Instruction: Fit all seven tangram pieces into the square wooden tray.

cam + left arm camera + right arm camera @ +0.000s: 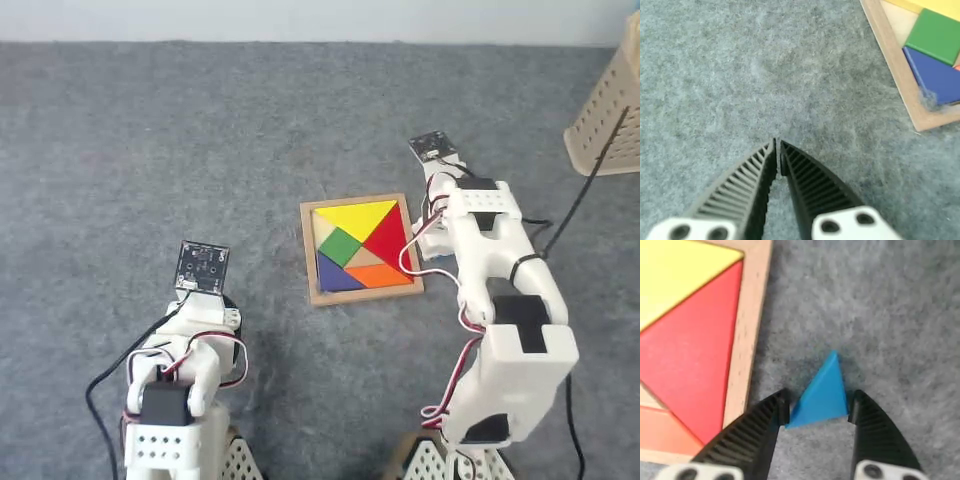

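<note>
The square wooden tray (309, 262) lies mid-table holding a yellow triangle (357, 217), a red triangle (388, 242), a green square (340, 247), a dark blue piece (334, 273) and an orange triangle (381, 275). A light blue triangle (822, 390) lies flat on the carpet just outside the tray's right rim (747, 340). My right gripper (819, 404) is open and straddles it, one fingertip close to each lower corner. My left gripper (776, 146) is shut with nothing in it, low over bare carpet off the tray's near left corner (920, 120).
A beige perforated basket (610, 110) stands at the far right edge. Grey carpet covers the table, with open room behind and to the left of the tray. A black cable (580, 200) runs beside the right arm.
</note>
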Robot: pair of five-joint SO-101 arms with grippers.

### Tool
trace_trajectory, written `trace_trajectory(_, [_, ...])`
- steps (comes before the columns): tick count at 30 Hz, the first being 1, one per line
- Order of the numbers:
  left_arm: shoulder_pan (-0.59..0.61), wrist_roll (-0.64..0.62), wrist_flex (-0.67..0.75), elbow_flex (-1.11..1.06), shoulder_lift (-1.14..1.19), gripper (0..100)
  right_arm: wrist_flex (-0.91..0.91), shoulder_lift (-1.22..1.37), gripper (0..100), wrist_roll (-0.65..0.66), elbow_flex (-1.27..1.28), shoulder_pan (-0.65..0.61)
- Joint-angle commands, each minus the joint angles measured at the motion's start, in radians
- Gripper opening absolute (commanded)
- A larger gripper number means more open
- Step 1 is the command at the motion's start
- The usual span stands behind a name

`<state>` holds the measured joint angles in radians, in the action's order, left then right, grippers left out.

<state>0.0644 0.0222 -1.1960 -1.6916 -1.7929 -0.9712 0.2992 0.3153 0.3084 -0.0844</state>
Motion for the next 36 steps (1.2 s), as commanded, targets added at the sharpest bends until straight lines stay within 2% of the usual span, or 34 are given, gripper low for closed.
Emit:
trace_trajectory(1, [0.005, -0.009, -0.005, 0.005, -0.003, 1, -0.002, -0.001, 20.0, -0.012, -0.035, 0.031])
trace_trajectory(5, [0.005, -0.009, -0.005, 0.005, -0.003, 1, -0.002, -0.001, 12.2, -0.012, -0.035, 0.033])
trace_trajectory(14, [0.005, -0.009, -0.005, 0.005, -0.003, 1, -0.01, -0.018, 11.9, -0.012, -0.035, 0.025])
trace_trajectory(21, [0.006, -0.009, -0.005, 0.005, -0.003, 1, -0.104, -0.191, 11.9, -0.048, -0.032, -0.001])
trace_trajectory(25, [0.006, -0.009, -0.005, 0.005, -0.003, 1, -0.151, -0.332, 11.9, -0.066, -0.003, -0.11])
trace_trajectory(30, [0.006, -0.009, -0.005, 0.005, -0.003, 1, -0.14, -0.449, 11.9, -0.16, 0.021, -0.321])
trace_trajectory(36, [0.006, -0.009, -0.005, 0.005, -0.003, 1, 0.033, -0.386, 11.8, -0.193, 0.018, -0.503])
